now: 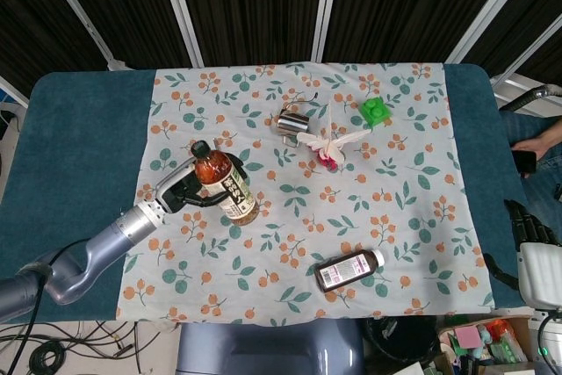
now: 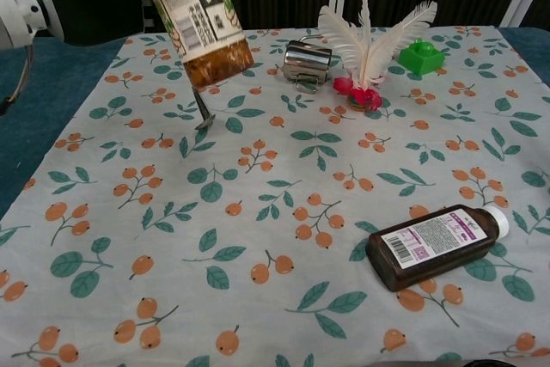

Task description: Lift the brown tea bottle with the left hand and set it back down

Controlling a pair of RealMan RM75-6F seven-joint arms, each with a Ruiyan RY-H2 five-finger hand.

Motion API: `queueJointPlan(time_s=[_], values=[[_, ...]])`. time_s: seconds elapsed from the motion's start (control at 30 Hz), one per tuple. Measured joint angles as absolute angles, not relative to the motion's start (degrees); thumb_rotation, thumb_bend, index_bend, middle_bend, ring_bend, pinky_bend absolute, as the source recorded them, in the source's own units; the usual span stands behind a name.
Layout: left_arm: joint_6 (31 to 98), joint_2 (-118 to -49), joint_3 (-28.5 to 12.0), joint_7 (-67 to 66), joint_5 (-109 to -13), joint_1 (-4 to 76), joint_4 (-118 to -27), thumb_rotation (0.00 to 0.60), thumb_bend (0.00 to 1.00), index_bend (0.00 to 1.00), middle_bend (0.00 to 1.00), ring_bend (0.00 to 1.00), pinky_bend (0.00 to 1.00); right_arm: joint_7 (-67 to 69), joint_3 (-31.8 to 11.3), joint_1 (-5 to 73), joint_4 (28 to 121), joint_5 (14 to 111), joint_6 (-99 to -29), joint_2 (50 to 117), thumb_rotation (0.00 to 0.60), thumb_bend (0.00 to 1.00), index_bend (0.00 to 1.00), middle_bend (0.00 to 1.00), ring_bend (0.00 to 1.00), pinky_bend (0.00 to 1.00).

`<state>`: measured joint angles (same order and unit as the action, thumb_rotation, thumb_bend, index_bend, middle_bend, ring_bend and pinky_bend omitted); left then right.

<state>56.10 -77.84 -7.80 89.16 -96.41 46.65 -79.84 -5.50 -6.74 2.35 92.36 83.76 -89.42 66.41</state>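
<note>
The left hand gripped the brown tea bottle, tilted above the cloth; only the head view showed the right hand (finger spread unclear) off-table.

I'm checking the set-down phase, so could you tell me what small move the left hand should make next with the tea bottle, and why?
Probably level it upright, then lower: the left hand holds the brown tea bottle tilted, its base clear above the floral cloth.
</note>
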Motion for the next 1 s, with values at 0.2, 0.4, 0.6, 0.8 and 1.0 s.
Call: queueJointPlan(time_s=[0.2,0.4,0.6,0.8,1.0], values=[[58.75,-82.43,-7.98,44.01,-95.52,45.15,-76.21,0.600,0.58,0.35,0.41,0.32,0.48,-5.47,-6.73,2.34,92.40,83.74,-89.40,66.37,0.600,0.17,0.08,0.09,0.18,0.26],[63.90,-88.44,-7.47,6.00,-96.87,43.96,-67.77,0.600,0.58,0.35,0.41,0.32,0.48,-5.49,-6.71,2.33,92.44,83.80,-89.44,66.37,0.600,0.17,0.08,0.09,0.18,0.26],[66.27,-91.68,-7.12,-10.11,-96.59,43.12,-64.61,0.600,0.58,0.35,0.40,0.32,0.48,-5.47,-6.76,2.37,92.43,83.69,-89.37,66.39,0.600,0.17,0.08,0.09,0.18,0.26],[65.14,-91.95,-7.26,-3.30,-93.50,42.46,-67.89,0.600,0.57,0.35,0.40,0.32,0.48,-5.45,-6.76,2.32,92.45,83.69,-89.45,66.37,0.600,0.17,0.08,0.09,0.18,0.26],[60.72,-89.05,-7.95,22.53,-88.79,42.24,-75.64,0.600,0.57,0.35,0.40,0.32,0.48,-5.47,-6.75,2.35,92.43,83.67,-89.38,66.39,0.600,0.17,0.08,0.09,0.18,0.26]])
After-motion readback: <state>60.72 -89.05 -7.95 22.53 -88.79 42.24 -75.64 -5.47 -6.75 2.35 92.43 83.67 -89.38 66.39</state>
